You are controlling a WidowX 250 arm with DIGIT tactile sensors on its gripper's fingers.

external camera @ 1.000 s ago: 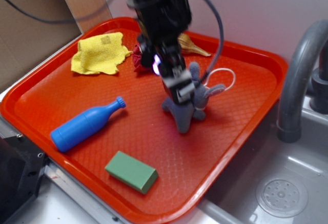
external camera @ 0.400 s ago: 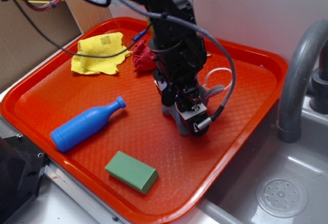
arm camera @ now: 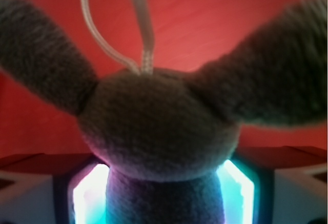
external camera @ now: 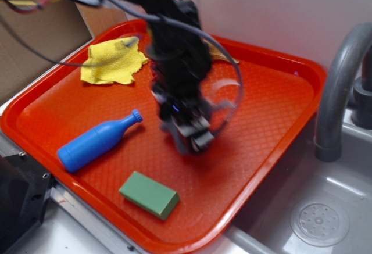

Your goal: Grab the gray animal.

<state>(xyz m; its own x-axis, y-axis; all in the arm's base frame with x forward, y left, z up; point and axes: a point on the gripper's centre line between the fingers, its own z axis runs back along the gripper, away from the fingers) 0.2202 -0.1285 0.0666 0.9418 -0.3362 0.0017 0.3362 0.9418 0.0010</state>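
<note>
The gray animal (external camera: 176, 133) is a soft gray plush with long ears and a thin white cord loop (external camera: 228, 85). It sits at the middle of the red tray (external camera: 279, 97), mostly hidden under my blurred black gripper (external camera: 192, 133). In the wrist view its round head (arm camera: 159, 126) and two spread ears fill the frame. Its body runs down between my two fingers, which stand at either side and are lit by a bright glow. The gripper is shut on its body.
On the tray lie a yellow cloth (external camera: 113, 62) at the back left, a blue bottle (external camera: 96, 140) at the front left and a green block (external camera: 149, 194) near the front edge. A gray faucet (external camera: 343, 79) and a sink (external camera: 314, 222) are on the right.
My gripper came down over the gray animal and closed around its body. Gripper, toy and cord loop have since shifted left together, with motion blur.
</note>
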